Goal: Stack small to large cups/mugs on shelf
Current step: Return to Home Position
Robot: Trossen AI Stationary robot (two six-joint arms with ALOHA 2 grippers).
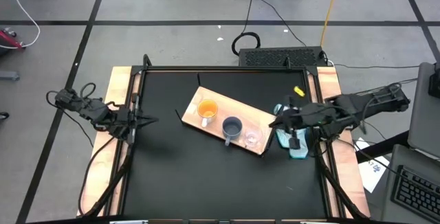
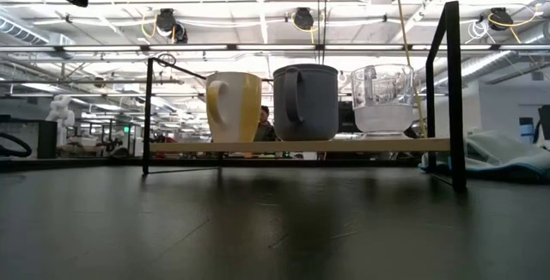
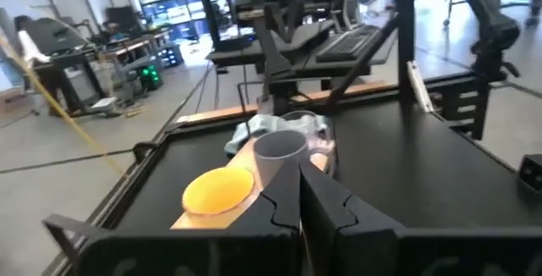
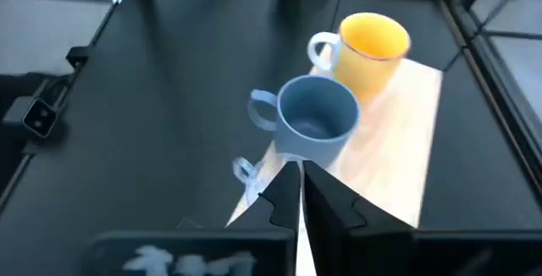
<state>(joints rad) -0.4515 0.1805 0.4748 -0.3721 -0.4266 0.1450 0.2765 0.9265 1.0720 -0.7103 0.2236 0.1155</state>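
High view shows three cups point(image 1: 232, 126) on one shelf point(image 1: 242, 112); left pincer point(image 1: 151, 120), right pincer point(image 1: 273, 123) apparently closed, empty.

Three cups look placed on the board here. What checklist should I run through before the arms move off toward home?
1. On the shelf: orange mug, grey-blue mug and clear glass cup: ok.
2. All three upright, in one row: ok.
3. Jaws of the right gripper shut, holding nothing: ok.
4. That gripper apart from the clear glass cup: ok, though close by the shelf's end.
5. The left gripper at the left side of the table, away from the shelf: ok.
6. Small-to-large order: cannot tell.
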